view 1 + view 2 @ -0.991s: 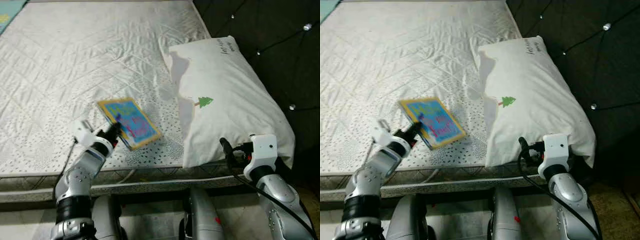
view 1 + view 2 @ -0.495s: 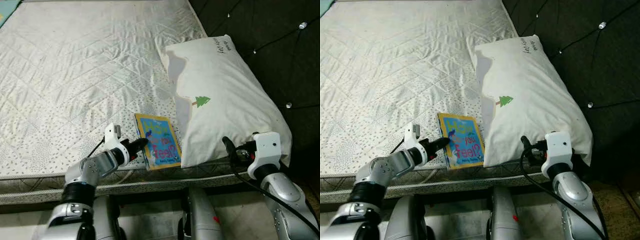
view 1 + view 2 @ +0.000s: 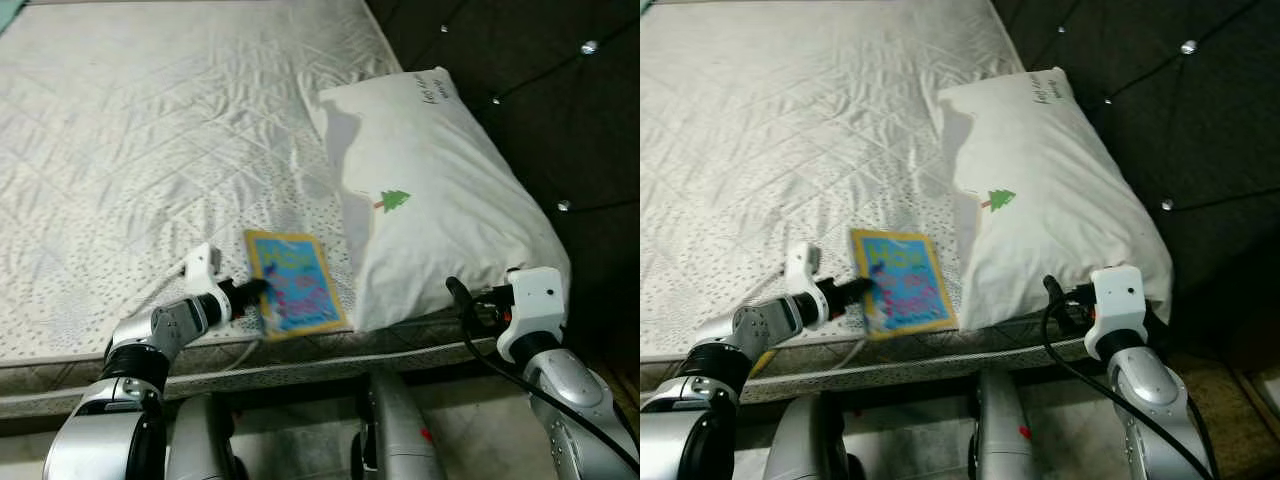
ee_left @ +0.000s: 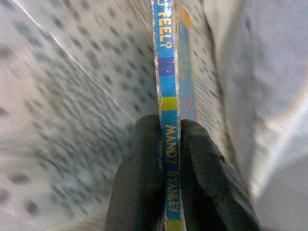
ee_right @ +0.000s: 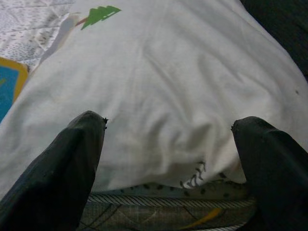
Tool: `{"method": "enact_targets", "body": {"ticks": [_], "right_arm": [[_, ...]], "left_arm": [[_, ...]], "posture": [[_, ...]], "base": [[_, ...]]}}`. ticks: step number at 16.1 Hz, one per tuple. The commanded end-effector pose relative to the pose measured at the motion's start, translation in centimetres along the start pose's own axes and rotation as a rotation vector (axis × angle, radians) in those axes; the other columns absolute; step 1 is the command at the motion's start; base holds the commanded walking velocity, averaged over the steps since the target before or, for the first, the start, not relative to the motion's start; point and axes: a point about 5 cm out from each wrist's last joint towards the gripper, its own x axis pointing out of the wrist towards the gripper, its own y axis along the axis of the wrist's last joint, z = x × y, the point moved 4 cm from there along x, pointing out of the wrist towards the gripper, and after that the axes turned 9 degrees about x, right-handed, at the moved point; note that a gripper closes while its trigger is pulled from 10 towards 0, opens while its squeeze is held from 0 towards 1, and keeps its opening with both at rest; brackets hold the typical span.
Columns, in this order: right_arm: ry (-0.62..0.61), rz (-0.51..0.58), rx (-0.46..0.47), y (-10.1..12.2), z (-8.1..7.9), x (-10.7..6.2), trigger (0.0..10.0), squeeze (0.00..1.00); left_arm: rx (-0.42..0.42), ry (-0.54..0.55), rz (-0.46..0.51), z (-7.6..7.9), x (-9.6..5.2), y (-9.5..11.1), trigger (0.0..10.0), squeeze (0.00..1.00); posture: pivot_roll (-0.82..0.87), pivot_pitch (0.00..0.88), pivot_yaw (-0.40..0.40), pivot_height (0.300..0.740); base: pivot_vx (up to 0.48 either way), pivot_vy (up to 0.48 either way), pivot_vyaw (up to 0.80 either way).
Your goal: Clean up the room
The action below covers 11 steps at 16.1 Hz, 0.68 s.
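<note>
I've swung the book [image 3: 292,279], clamped by my left gripper [image 3: 250,291], in beside the pillow [image 3: 440,200]; right gripper [image 5: 168,159] gapes, empty.

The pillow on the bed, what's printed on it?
White pillow with a small green tree; clearest in the left eye view.

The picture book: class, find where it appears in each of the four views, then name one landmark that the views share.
Left eye view: picture book, low centre, at the mattress edge.
Right eye view: low, left of centre.
Left wrist view: spine-on, clamped by the left hand.
Right wrist view: a blue and yellow corner at the frame's edge.
Shared landmark: the white pillow beside it.
</note>
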Motion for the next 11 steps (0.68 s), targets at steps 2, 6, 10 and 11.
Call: {"method": "enact_targets", "body": {"ticks": [2, 6, 10, 11], "right_arm": [[-0.003, 0.006, -0.003, 0.2, 0.0, -0.2, 10.0, 0.0], [-0.004, 0.005, -0.003, 0.2, 0.0, -0.2, 10.0, 0.0], [-0.008, 0.009, -0.002, 0.3, 0.0, -0.2, 10.0, 0.0], [-0.008, 0.01, -0.001, 0.3, 0.0, -0.2, 10.0, 0.0]], "left_arm": [[0.026, 0.174, 0.071, -2.9, -0.9, 0.9, 10.0, 0.0], [0.013, 0.158, -0.021, -3.1, -0.7, -1.7, 10.0, 0.0], [0.04, 0.171, -0.078, -3.9, -1.1, -1.9, 10.0, 1.0], [0.06, 0.203, -0.076, -4.4, -1.4, -1.6, 10.0, 1.0]], "posture": [[-0.21, 0.184, -0.04, 0.58], [-0.21, 0.188, -0.038, 0.58], [-0.21, 0.184, -0.036, 0.58], [-0.21, 0.186, -0.036, 0.58]], "base": [[0.0, 0.0, 0.0], [0.0, 0.0, 0.0], [0.0, 0.0, 0.0], [0.0, 0.0, 0.0]]}}
